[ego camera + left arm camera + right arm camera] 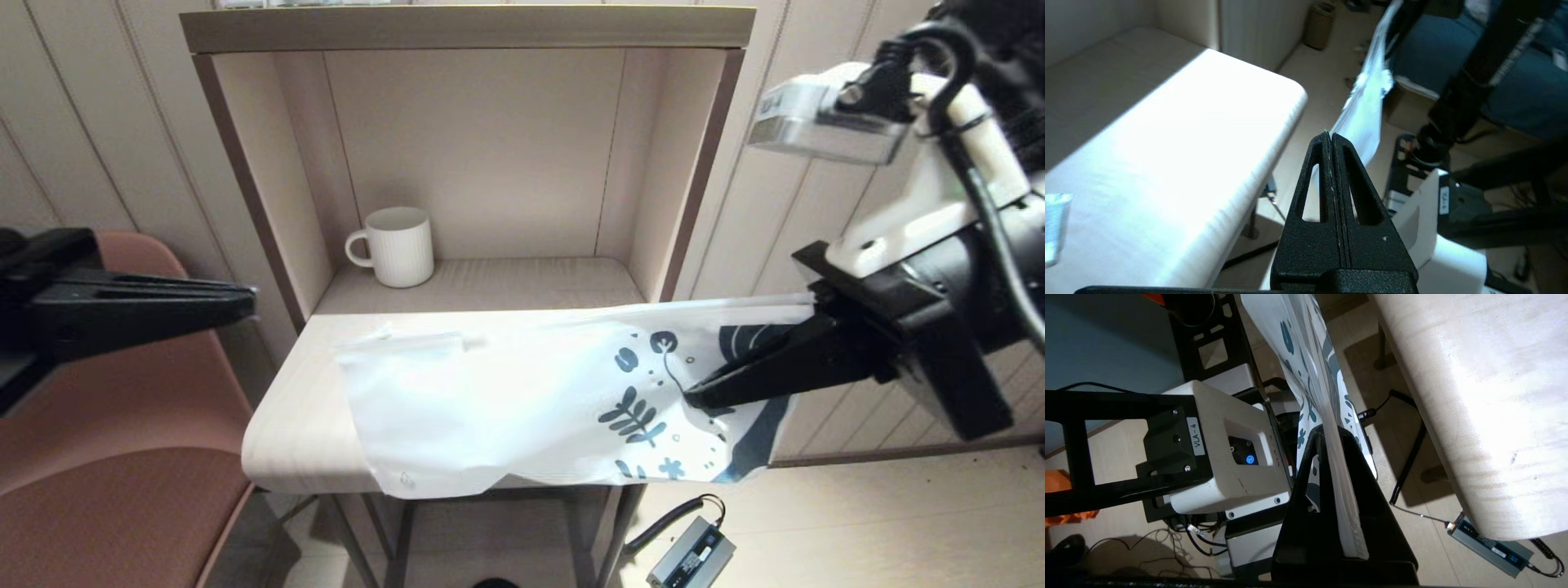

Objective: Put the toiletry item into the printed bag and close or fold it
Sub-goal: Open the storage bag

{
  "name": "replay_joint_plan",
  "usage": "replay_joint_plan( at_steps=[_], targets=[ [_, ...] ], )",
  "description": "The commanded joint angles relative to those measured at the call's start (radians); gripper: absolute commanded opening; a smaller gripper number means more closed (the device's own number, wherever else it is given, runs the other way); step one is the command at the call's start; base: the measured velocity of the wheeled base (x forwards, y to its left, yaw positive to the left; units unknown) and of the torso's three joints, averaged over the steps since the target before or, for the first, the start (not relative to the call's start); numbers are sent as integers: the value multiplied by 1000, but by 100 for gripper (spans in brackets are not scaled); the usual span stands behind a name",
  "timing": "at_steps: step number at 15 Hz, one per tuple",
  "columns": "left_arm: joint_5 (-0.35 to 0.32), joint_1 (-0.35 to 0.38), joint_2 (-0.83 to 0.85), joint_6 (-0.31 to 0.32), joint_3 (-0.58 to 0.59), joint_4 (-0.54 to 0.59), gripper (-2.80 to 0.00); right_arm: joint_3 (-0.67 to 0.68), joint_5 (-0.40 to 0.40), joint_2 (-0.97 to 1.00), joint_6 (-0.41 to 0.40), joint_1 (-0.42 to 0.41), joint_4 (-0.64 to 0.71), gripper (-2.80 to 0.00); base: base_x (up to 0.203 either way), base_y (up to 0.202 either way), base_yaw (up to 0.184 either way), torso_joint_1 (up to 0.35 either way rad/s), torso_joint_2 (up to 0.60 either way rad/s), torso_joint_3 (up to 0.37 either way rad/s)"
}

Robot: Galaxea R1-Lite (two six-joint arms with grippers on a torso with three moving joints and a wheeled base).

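Hanging printed bag [522, 392] in right claw [694, 398]

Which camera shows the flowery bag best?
The head view: the whole printed bag shows, spread over the shelf, its leaf-print end pinched in the right gripper. The right wrist view shows only its printed end, edge-on between the fingers. The left wrist view shows just a white strip.

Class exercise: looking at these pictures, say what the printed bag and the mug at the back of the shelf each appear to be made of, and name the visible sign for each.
Printed bag: thin, soft plastic film with a slight sheen. It is semi-translucent, creases, and hangs limp from the right gripper, whose fingers are shut on it.

Mug: probably glazed ceramic. It is opaque white and rigid, with a ribbed wall and a smooth rim.
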Motion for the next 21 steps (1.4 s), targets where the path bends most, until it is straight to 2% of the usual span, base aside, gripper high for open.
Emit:
replay_joint_plan(
  at_steps=[1, 3, 5, 6, 10, 14, 16, 21],
  targets=[
    [-22, -63, 77, 30, 1, 1, -280, 29, 5, 53, -12, 8, 1, -280, 0, 0, 0, 0, 0, 0],
    [-28, -104, 83, 63, 7, 1, -280, 22, 6, 69, -12, 21, 0, -280, 0, 0, 0, 0, 0, 0],
    [-36, -136, 88, 66, -15, 1, -280, 13, 4, 82, -12, 41, 1, -280, 0, 0, 0, 0, 0, 0],
    [-35, -142, 83, 71, -17, 1, 0, 6, 4, 85, -12, 46, 1, -280, 0, 0, 0, 0, 0, 0],
    [-44, -144, 88, 72, -13, 0, 0, -20, 4, 119, -12, 46, -2, -280, 0, 0, 0, 0, 0, 0],
    [-118, -146, 114, 76, -5, 0, 0, -71, 5, 153, -14, 53, -1, -280, 0, 0, 0, 0, 0, 0],
    [-121, -155, 146, 113, -11, 1, 0, -89, 5, 160, -14, 56, 2, -280, 0, 0, 0, 0, 0, 0],
    [-120, -171, 211, 140, -8, 1, 0, -95, 4, 165, -15, 64, -2, -280, 0, 0, 0, 0, 0, 0]
  ],
)
